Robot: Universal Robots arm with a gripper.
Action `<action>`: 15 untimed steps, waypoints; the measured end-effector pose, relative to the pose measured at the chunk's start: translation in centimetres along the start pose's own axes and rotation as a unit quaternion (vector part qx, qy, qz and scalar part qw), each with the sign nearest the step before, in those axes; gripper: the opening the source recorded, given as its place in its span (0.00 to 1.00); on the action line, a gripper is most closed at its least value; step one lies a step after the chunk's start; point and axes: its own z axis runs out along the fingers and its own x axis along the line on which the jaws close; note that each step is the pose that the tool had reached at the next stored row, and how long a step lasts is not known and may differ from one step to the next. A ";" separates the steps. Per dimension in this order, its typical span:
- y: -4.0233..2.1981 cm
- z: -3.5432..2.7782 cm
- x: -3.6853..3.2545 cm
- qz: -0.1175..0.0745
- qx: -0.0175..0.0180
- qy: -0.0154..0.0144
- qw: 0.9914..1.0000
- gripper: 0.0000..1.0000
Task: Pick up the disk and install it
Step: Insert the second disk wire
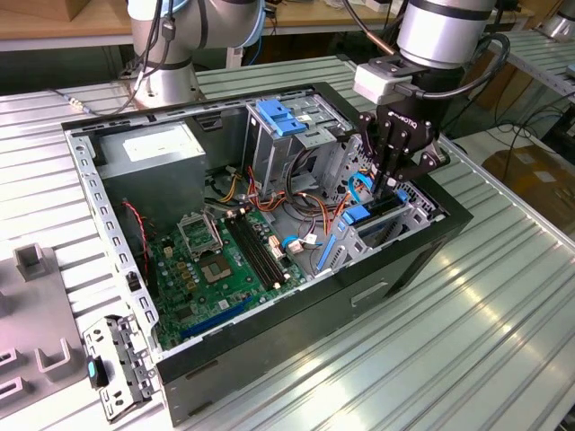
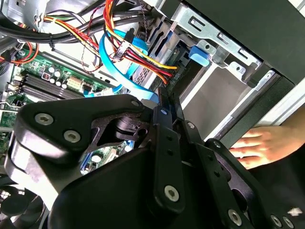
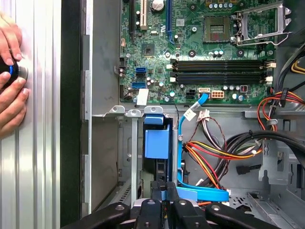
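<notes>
Closest to the lens, low on the exterior view's left: metal bracket [image 1: 115,366] with a teal clip, lying flat on the ribbed table [image 1: 467,314], just beside the grey fixture blocks [image 1: 31,260].

Next over, open computer case [image 1: 269,359] lying on its side, lid off. Inside, going rightward:
- grey power supply [image 1: 153,148] with a white sticker, back corner
- green motherboard [image 1: 225,260], empty CPU socket and black memory slots (nice and clear in the first wrist view too [image 3: 209,52])
- light-blue latch plate [image 1: 283,117] up on the drive cage
- tangle of orange, yellow and black cables [image 3: 214,152], plus a flat blue data cable [image 3: 200,193]

Then the disk [image 1: 377,217], standing on edge down in the drive bay at the case's front corner on the exterior view's right, blue carrier [image 3: 157,143] sunk between the metal bay walls.

Right above it, gripper [image 1: 388,193] pointing straight down into that bay, fingers [image 3: 155,191] pulled in close and pinching the disk carrier's black middle.

Also a person's hand [image 3: 12,86] resting on the table outside the case wall, on a round button-like thing.
</notes>
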 end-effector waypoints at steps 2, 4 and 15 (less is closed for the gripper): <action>0.00 0.00 0.00 0.000 0.000 0.000 1.000 0.16; 0.00 0.00 0.00 0.000 0.000 0.000 1.000 0.16; -0.09 0.31 -0.05 0.008 -0.001 -0.003 1.000 0.16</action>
